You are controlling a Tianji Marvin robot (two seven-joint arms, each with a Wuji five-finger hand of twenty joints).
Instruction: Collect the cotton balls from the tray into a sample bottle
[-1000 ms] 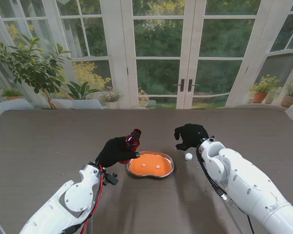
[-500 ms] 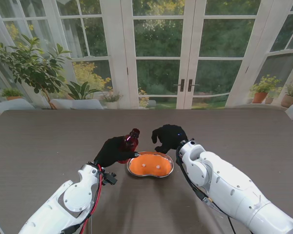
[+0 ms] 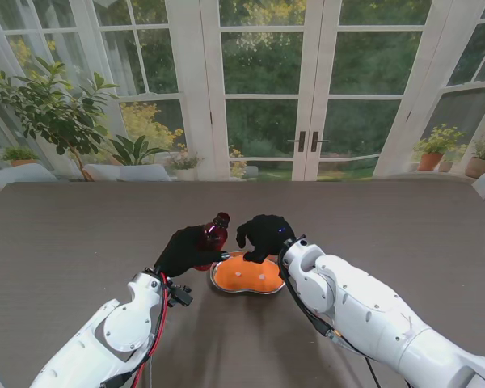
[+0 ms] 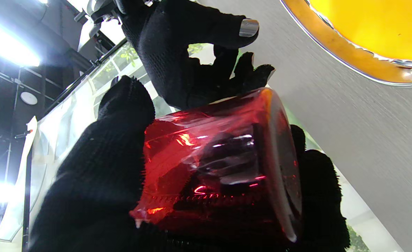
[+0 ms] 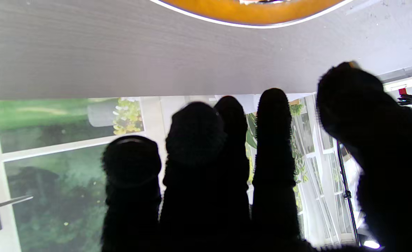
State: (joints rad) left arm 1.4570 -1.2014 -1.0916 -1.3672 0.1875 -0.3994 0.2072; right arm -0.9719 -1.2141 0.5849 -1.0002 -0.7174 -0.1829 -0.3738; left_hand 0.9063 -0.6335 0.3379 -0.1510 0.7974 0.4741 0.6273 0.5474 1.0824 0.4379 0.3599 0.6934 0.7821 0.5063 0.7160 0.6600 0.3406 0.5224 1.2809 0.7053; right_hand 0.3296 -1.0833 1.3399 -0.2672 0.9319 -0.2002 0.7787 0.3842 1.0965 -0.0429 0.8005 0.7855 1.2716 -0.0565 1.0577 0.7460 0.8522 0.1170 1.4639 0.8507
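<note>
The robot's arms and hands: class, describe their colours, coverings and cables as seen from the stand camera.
Both arms are glossy white, rounded shells. The left hand and right hand wear black knit gloves. Red and black cables run along the left arm; a black cable trails the right.

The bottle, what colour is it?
The sample bottle is see-through red, clearest in the left wrist view.

I see a dark wood-grain table (image 3: 73, 234) filling the lower half of the stand view. Past its far edge stand white-framed glass doors (image 3: 307, 97) with two dark handles (image 3: 307, 141) at the middle, and green trees show through the panes. A leafy potted plant (image 3: 52, 109) sits at the far left beside a low white planter (image 3: 133, 171) of broad green leaves. At the far right, terracotta pots (image 3: 430, 160) hold small flowering plants on a ledge.
</note>
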